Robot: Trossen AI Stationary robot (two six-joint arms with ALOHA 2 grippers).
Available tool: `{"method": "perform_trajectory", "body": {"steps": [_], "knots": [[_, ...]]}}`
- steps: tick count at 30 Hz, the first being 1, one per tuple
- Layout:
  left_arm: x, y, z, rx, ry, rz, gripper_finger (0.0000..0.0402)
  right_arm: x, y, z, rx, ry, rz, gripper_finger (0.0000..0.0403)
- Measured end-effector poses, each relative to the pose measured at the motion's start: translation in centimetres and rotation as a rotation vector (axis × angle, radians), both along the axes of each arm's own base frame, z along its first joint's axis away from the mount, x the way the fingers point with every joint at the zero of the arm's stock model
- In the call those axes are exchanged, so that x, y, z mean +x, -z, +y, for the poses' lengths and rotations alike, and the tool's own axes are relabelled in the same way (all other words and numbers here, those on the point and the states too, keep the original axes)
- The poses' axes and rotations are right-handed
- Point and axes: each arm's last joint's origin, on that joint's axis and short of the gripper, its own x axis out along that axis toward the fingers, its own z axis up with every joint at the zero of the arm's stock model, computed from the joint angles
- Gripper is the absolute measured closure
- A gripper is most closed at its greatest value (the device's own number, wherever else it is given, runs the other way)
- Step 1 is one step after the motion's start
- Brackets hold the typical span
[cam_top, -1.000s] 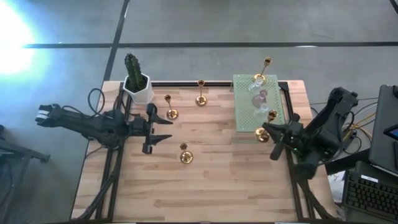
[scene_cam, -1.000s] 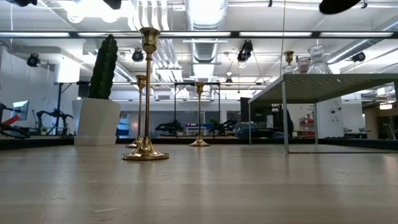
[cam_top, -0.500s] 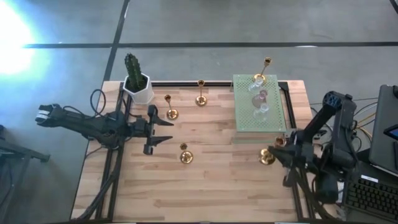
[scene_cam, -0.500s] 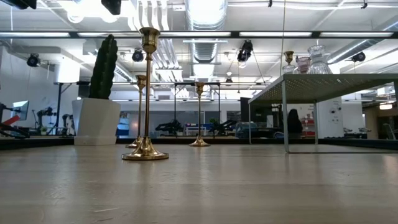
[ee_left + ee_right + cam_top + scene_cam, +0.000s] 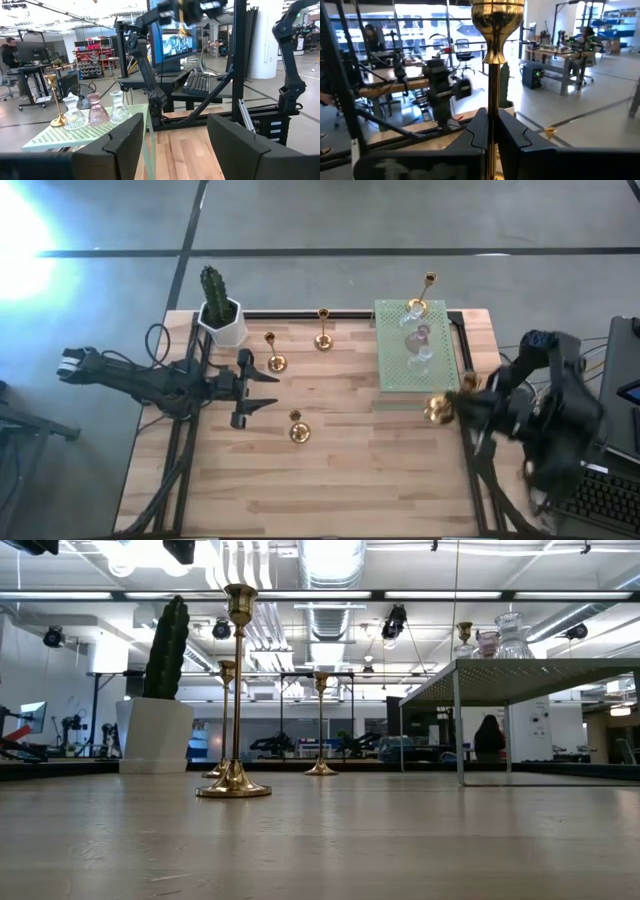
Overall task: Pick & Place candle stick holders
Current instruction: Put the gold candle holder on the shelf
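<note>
My right gripper [image 5: 455, 402] is shut on a tall gold candle stick holder [image 5: 438, 409] just off the near right corner of the green perforated mat [image 5: 392, 375]. The holder's stem and cup [image 5: 497, 15] fill the right wrist view. My left gripper [image 5: 262, 388] is open and empty at the table's left, pointing right. Three gold holders stand on their round bases on the wood: [image 5: 275, 363], [image 5: 323, 340], [image 5: 298, 432]. On the mat stand one gold holder [image 5: 418, 305] and three glass ones [image 5: 419, 333]. My right gripper pinches the holder's thin stem [image 5: 493, 117] between its two fingers [image 5: 479, 131], below the cup. The fingers come about level from the table's right and lie across the stem. The holder is lifted clear of the table, cup end up; its base [image 5: 436, 411] hangs free.
A white pot with a green cactus [image 5: 220, 315] stands at the far left corner. The mat is a raised platform on thin legs [image 5: 458, 725]. Bare wood [image 5: 330, 480] lies across the table's near half. A black rail [image 5: 300, 313] runs along the far edge.
My right gripper, shut on the gold holder, has gone from the mat's near edge toward the table's near edge, then back toward the far and right side. The holder has travelled with it, clear of the table.
</note>
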Motion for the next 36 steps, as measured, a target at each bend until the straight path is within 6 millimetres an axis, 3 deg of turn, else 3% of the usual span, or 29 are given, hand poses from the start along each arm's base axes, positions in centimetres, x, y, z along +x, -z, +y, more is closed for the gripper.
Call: {"method": "perform_trajectory", "body": {"steps": [11, 16, 22, 29, 36], "knots": [[0.0, 0.4, 0.0, 0.003, 0.0, 0.015, 0.0177, -4.2, -9.0, -10.3, -0.033, 0.06, 0.01, 0.0392], [0.1, 1.2, 0.0, 0.006, 0.0, 0.038, 0.0177, -6.1, -11.3, -14.2, -0.06, 0.111, 0.025, 0.0392], [0.1, 3.2, 0.0, 0.016, 0.0, 0.095, 0.0177, -7.4, -11.7, -16.5, -0.069, 0.0, 0.06, 0.0392], [-0.2, 6.5, 0.0, 0.032, 0.0, 0.189, 0.0177, -8.6, -10.1, -18.0, -0.014, -0.245, 0.11, 0.0392], [-1.2, 11.1, 0.2, 0.054, 0.0, 0.322, 0.0177, -7.1, -8.4, -15.4, -0.094, -0.321, 0.179, 0.0392]]}}
